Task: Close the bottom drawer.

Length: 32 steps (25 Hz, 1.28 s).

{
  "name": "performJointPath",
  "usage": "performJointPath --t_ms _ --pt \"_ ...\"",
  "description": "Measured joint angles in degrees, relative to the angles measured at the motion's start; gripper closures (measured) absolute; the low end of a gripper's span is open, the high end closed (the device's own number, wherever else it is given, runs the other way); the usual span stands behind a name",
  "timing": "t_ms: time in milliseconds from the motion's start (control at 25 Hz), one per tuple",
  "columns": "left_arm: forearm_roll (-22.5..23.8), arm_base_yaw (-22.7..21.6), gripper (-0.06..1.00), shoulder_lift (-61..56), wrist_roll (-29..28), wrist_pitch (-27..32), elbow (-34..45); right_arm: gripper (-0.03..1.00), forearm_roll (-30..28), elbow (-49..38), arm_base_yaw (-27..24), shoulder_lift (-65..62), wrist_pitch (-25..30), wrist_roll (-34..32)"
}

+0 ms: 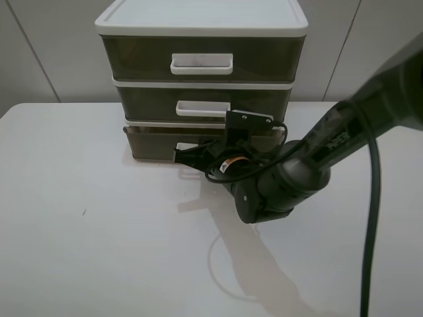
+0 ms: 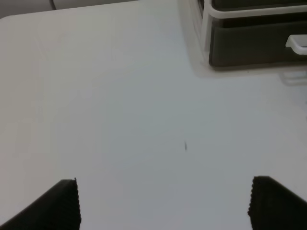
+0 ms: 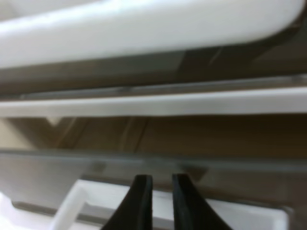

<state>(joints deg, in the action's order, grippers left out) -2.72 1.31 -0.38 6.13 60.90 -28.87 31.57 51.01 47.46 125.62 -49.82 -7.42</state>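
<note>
The white-framed three-drawer unit (image 1: 198,20) stands at the back of the table. The bottom drawer (image 1: 152,142), smoky brown, sticks out a little beyond the two above it. My right gripper (image 1: 182,156) is at the drawer's front, by its white loop handle (image 1: 187,146). In the right wrist view the black fingers (image 3: 141,201) stand almost together, holding nothing, right against the handle (image 3: 91,196) and drawer front (image 3: 53,172). My left gripper (image 2: 165,203) is open and empty over bare table, well away from the drawer (image 2: 249,45).
The middle drawer (image 1: 152,104) and the taller top drawer (image 1: 132,58) are pushed in. The white table (image 1: 86,231) stretches in front and to the left. My right arm (image 1: 310,158) and its black cable (image 1: 370,218) cross the right side.
</note>
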Motion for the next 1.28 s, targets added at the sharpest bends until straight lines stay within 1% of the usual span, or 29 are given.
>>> performJointPath --t_ms 160,320,440,560,680,760,920,960,1000,1080,1160,1200,1280 --pt "0.0 0.0 0.23 0.0 0.0 0.0 0.0 0.95 2.0 0.4 0.0 0.0 -0.1 0.3" --pt "0.0 0.0 0.23 0.0 0.0 0.0 0.0 0.95 2.5 0.4 0.1 0.0 -0.2 1.2" --pt "0.0 0.0 0.23 0.0 0.0 0.0 0.0 0.95 2.9 0.4 0.5 -0.7 1.1 1.5" --pt "0.0 0.0 0.23 0.0 0.0 0.0 0.0 0.95 2.7 0.0 1.1 -3.1 5.7 3.8" --pt "0.0 0.0 0.23 0.0 0.0 0.0 0.0 0.95 0.6 -2.3 1.9 -7.3 9.0 6.5" --pt "0.0 0.0 0.23 0.0 0.0 0.0 0.0 0.95 -1.6 -4.6 2.2 -10.8 11.0 7.0" --pt "0.0 0.0 0.23 0.0 0.0 0.0 0.0 0.93 -2.5 -10.1 2.0 -17.5 17.7 7.4" --pt "0.0 0.0 0.23 0.0 0.0 0.0 0.0 0.9 -2.9 -11.7 1.6 -19.0 19.9 7.4" --pt "0.0 0.0 0.23 0.0 0.0 0.0 0.0 0.85 -3.3 -13.1 0.8 -20.8 21.9 8.2" --pt "0.0 0.0 0.23 0.0 0.0 0.0 0.0 0.7 -3.5 -15.7 -2.1 -24.7 27.2 9.8" --pt "0.0 0.0 0.23 0.0 0.0 0.0 0.0 0.49 -3.5 -18.1 -6.1 -28.5 32.4 11.2" --pt "0.0 0.0 0.23 0.0 0.0 0.0 0.0 0.39 -3.7 -19.3 -8.6 -30.8 35.4 11.5" --pt "0.0 0.0 0.23 0.0 0.0 0.0 0.0 0.29 -3.9 -21.2 -13.6 -35.4 40.9 11.8"
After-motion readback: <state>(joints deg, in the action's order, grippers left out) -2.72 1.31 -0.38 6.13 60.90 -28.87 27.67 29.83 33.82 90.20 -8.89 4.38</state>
